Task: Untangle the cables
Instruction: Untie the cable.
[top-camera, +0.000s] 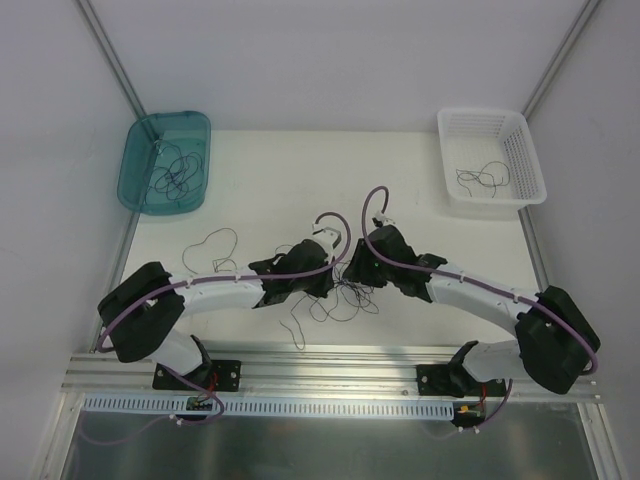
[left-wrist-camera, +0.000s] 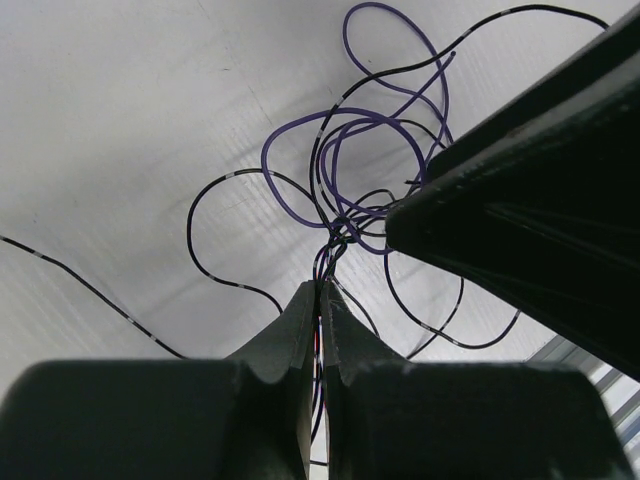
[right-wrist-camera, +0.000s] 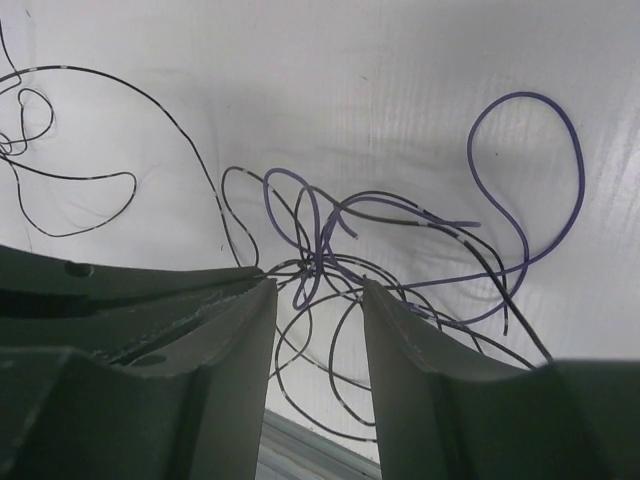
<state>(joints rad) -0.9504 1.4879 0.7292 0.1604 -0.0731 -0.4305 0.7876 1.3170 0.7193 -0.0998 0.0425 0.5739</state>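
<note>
Many hair-thin purple and black cables (left-wrist-camera: 340, 228) loop in a tangle.

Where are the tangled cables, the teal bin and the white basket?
cables (right-wrist-camera: 318, 262), right wrist view, knot at the tangle's middle.
teal bin (top-camera: 130, 170), top external view, left wall.
white basket (top-camera: 522, 160), top external view, right wall.
</note>
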